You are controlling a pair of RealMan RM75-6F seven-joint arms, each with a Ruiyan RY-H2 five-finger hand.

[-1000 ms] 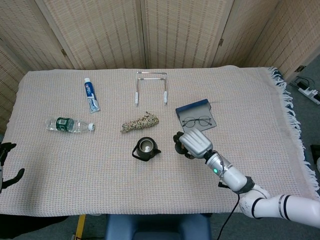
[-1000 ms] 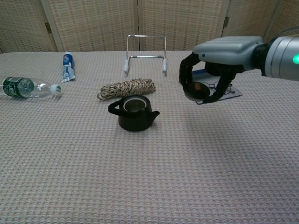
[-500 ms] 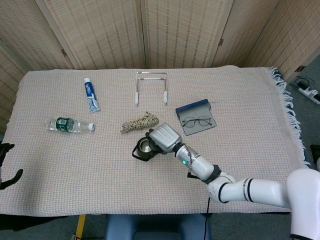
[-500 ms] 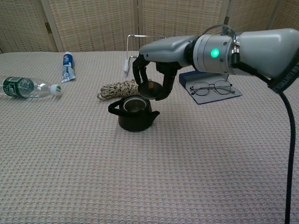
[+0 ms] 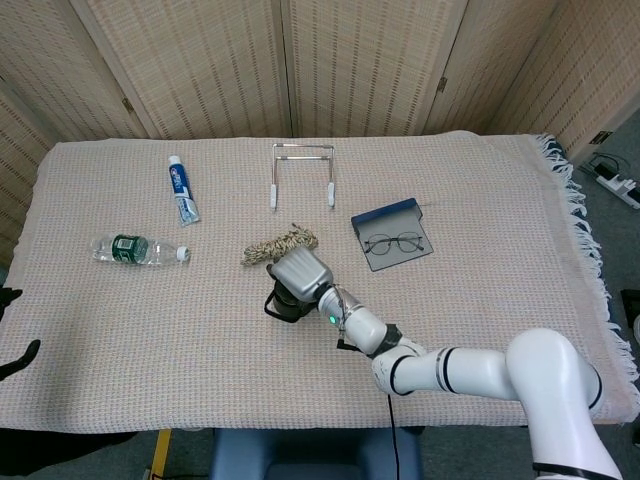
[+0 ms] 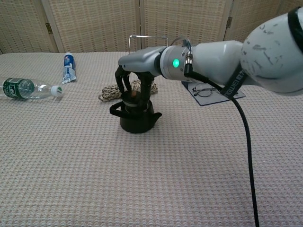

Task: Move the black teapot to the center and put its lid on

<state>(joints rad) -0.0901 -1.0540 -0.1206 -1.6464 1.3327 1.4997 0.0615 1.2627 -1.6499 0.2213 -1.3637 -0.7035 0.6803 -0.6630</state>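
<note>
The black teapot [image 6: 136, 119] stands near the middle of the cloth, handle to the left and spout to the right. My right hand [image 6: 136, 81] hangs directly over it, fingers pointing down around the small black lid [image 6: 134, 97], which it holds at the pot's mouth. I cannot tell whether the lid sits fully in the opening. In the head view the right hand [image 5: 298, 272] covers most of the teapot [image 5: 273, 306]. Only dark fingertips of my left hand [image 5: 18, 357] show at the lower left edge, spread and holding nothing.
A coil of rope [image 5: 278, 243] lies just behind the teapot. Further back stand a metal rack [image 5: 302, 172] and a toothpaste tube [image 5: 181, 189]. A water bottle [image 5: 138, 250] lies at the left. Glasses on a dark case [image 5: 392, 240] sit to the right.
My right hand carried the lid leftward from beside the glasses case to above the teapot, then lowered it onto the pot's mouth. The left hand barely moved.
</note>
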